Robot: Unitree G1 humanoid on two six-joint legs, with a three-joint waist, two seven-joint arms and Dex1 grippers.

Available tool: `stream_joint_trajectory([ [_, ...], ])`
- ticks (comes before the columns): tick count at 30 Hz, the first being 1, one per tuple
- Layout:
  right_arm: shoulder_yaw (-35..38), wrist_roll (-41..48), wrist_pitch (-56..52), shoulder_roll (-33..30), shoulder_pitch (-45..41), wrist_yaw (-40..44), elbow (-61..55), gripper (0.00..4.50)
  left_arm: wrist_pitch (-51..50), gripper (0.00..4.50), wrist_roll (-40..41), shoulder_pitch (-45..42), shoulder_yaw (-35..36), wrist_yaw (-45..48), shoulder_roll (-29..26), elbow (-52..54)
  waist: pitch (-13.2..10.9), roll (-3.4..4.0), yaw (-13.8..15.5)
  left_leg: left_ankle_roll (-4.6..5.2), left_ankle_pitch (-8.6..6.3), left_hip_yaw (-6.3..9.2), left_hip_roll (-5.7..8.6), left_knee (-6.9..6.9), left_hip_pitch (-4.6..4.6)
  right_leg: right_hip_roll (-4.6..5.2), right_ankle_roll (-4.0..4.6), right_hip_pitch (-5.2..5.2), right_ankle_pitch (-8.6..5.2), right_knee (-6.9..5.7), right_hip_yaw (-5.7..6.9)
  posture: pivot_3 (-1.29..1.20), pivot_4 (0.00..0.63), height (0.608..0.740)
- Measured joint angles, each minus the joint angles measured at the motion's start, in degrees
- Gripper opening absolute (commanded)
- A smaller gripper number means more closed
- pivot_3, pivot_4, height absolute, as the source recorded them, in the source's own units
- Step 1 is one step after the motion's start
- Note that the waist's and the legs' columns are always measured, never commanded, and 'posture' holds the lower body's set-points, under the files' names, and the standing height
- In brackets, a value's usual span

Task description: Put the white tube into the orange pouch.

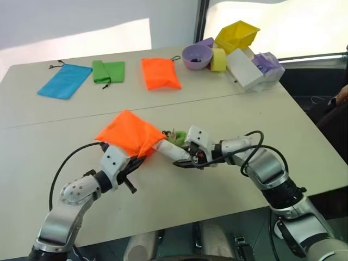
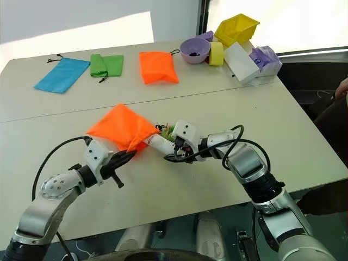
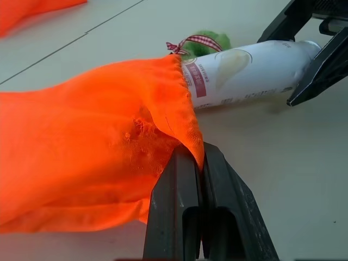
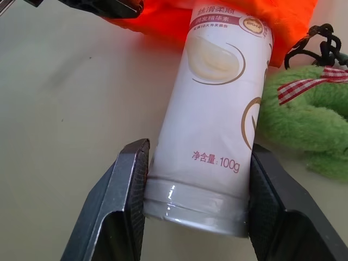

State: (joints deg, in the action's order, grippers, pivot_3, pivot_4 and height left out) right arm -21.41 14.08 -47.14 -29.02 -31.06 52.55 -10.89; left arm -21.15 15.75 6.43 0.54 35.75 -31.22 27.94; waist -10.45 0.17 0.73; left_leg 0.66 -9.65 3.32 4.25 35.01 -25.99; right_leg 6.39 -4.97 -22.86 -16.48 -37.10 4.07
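While the pale counter (image 1: pixel 261 125) fills most of the head view, the orange pouch (image 1: pixel 128 133) lies just left of the frame's centre, its mouth hem pinched in the fully closed left tool (image 3: pixel 201 163). At centre the white tube (image 1: pixel 169 150) lies with one end inside that mouth, beside the green fuzzy ball (image 4: pixel 310 119). The right tool (image 4: pixel 196 185), part open, clamps the tube's other end between both fingers.
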Motion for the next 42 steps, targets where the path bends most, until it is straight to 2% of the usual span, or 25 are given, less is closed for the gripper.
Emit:
stream_joint_trajectory([
  [3,-1.03,-1.5,1.38,-0.49,-0.52,-0.17,0.66,1.84,0.2,0.0,0.01,0.02,0.68,-0.02,0.03,0.0,0.0,0.0,0.02,0.0,0.0,-0.01,0.0,0.02,0.0,0.01,0.0,0.01,0.0,0.0,0.0,0.0,0.15,0.74],
  [9,-3.32,-2.7,1.49,5.17,-1.46,-3.16,2.05,1.84,0.2,0.0,0.31,0.19,0.82,-0.01,0.22,0.46,0.01,-0.01,-0.13,0.01,0.01,0.0,0.0,-0.01,0.01,-0.12,-0.03,-0.14,0.03,-0.09,-0.21,0.0,0.15,0.74],
  [15,-5.07,-5.06,3.18,5.8,-2.86,-4.11,3.77,1.84,0.23,0.0,0.54,0.75,0.96,-0.48,0.3,0.5,0.01,-0.01,-0.05,0.0,0.0,-0.01,0.0,0.01,0.01,-0.17,-0.02,-0.13,0.04,-0.08,-0.3,0.0,0.15,0.74],
  [25,-6.8,-9.05,6.02,12.84,-6.75,-8.01,11.12,1.84,0.47,0.0,0.58,1.49,0.95,-0.79,0.26,0.8,0.01,-0.01,-0.19,-0.01,0.01,0.01,-0.03,-0.01,0.18,-0.54,0.05,-0.27,0.21,-0.11,-0.82,0.0,0.15,0.74],
  [32,-9.9,-13.04,9.96,14.17,-9.43,-8.11,14.65,1.84,0.76,0.0,0.63,1.84,1.02,-0.74,0.14,0.88,0.01,-0.01,-0.24,-0.03,0.01,0.0,-0.03,-0.02,0.3,-0.57,0.18,-0.27,0.29,-0.11,-0.91,0.0,0.15,0.74],
  [36,-7.45,-12.29,8.01,20.7,-9.84,-10.56,18.59,1.84,1.29,0.0,0.63,1.99,1.02,-0.7,0.08,0.97,0.01,-0.01,-0.73,-0.03,0.01,0.05,-0.07,-0.09,0.38,-0.78,0.25,-0.38,0.34,-0.15,-1.18,0.0,0.15,0.74],
  [42,-7.34,-13.43,10.15,22.98,-11.82,-11.92,23.11,1.84,1.99,0.0,0.62,2.43,1.02,-0.64,0.08,1.11,0.01,0.0,-1.44,-0.06,0.01,0.02,-0.06,-0.1,0.45,-0.8,0.28,-0.35,0.37,-0.16,-1.27,0.0,0.15,0.74],
])
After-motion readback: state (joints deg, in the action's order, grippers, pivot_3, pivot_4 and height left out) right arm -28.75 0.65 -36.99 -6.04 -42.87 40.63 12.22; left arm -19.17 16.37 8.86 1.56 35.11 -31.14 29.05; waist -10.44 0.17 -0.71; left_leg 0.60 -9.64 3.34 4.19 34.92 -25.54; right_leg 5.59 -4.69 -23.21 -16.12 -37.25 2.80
